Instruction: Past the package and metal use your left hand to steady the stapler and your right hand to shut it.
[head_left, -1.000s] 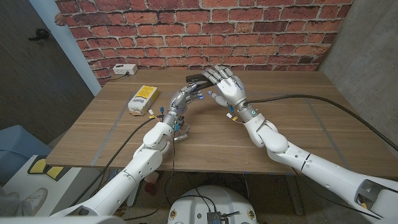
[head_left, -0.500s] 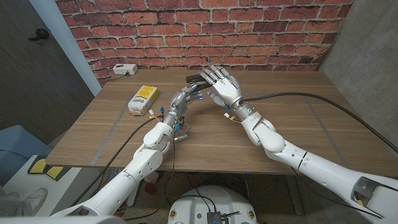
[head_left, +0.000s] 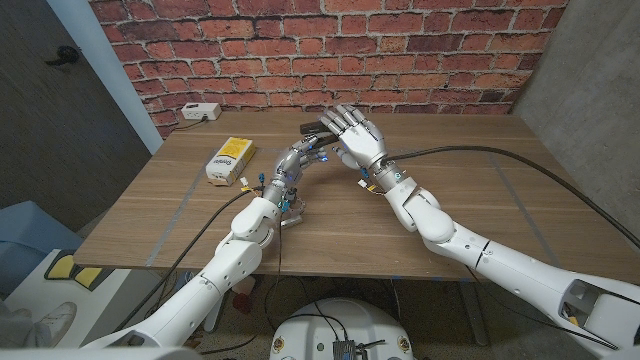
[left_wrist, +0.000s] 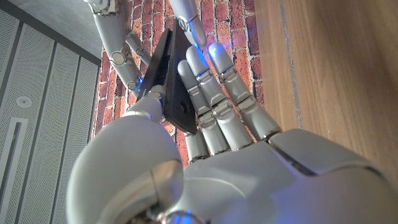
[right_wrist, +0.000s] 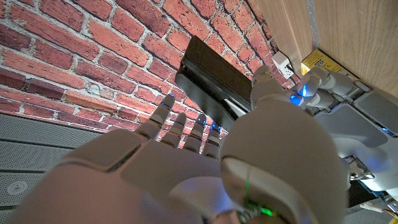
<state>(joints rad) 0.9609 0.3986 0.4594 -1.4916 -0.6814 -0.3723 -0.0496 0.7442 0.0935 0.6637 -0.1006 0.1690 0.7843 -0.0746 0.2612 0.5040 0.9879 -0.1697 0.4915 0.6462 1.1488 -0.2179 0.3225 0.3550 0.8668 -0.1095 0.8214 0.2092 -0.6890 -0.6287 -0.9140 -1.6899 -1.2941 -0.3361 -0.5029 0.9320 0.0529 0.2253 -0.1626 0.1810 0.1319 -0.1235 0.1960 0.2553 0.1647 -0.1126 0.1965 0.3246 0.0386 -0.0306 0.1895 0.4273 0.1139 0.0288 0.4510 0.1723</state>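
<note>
We record a wooden table (head_left: 480, 200) set against a red brick wall (head_left: 400, 50), with a grey concrete panel at the robot's right. The black hinged stapler (head_left: 312, 128) is held up above the middle of the table; the yellow and white cardboard package (head_left: 229, 158) and the small clear and metal piece (head_left: 291, 208) lie on the table. In the left wrist view the stapler (left_wrist: 169, 81) stands open, its upper arm angled away from its base.

The left hand (head_left: 297, 160) reaches forward from a bent left arm, and its fingers (left_wrist: 214, 99) lie along the stapler's base, with the thumb on the other side; we judge it to be gripping the stapler. The right hand (head_left: 356, 136) comes in from the right on an extended arm, palm turned toward the stapler, fingers spread and held above its raised arm; in the right wrist view the fingertips (right_wrist: 180, 121) are close to the stapler's dark top (right_wrist: 214, 74), but we cannot tell whether they touch it.

A white rectangular socket box (head_left: 200, 112) with a cable rests at the far left corner, well apart from the hands.
</note>
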